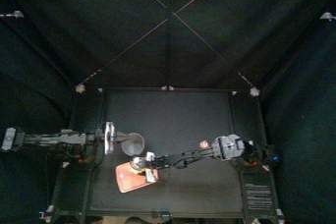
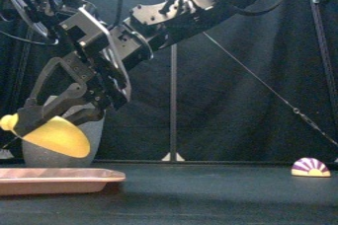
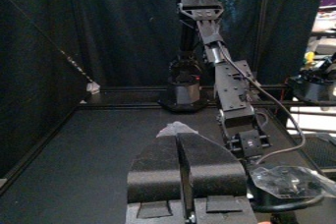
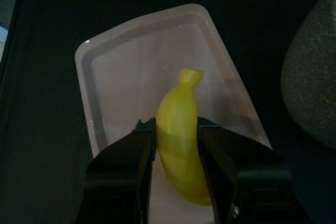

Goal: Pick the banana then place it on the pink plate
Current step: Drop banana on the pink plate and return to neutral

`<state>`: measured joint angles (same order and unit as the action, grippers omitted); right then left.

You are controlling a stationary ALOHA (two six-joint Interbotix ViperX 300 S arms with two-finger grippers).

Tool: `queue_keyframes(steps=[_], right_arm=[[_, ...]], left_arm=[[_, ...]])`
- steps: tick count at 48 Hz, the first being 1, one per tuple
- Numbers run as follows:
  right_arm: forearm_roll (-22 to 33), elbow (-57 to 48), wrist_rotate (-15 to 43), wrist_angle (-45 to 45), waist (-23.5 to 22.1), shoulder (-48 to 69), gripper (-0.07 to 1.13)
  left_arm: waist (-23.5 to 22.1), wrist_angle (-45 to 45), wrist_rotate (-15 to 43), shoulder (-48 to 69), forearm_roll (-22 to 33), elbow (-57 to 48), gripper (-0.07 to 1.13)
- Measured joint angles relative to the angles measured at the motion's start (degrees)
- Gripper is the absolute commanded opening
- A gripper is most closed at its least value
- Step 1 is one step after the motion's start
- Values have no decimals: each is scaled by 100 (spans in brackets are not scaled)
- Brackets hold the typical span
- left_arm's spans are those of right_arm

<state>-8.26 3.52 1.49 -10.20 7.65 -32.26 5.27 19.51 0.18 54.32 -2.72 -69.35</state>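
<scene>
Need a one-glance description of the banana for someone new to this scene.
Start at the pink tray at the table's front left, beside the grey speckled cup. Above it the right end effector grips the banana: the only yellow, curved thing there.

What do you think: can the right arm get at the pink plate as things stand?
Probably yes: the right gripper, shut on the banana, hangs directly over the pink plate, whose surface looks bare; the grey cup stands beside it, not beneath.
</scene>
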Motion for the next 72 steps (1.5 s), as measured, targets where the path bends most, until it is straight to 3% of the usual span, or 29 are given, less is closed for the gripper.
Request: queue_keyframes(steps=[8, 25, 39, 52, 72], right_arm=[[44, 35, 0, 9, 70, 0, 84], [-79, -677, 0, 360, 62, 308, 85], [-536, -2549, 9, 1828, 53, 1854, 85], [-571, -4263, -35, 3384, -44, 3296, 85], [-589, -5783, -18, 3920, -642, 5476, 85]], left_arm=[[9, 0, 0, 0, 0, 0, 3], [18, 0, -9, 0, 9, -18, 3], [0, 0, -26, 0, 9, -53, 3], [0, 9, -26, 0, 18, -88, 3], [-9, 9, -18, 0, 9, -114, 3]])
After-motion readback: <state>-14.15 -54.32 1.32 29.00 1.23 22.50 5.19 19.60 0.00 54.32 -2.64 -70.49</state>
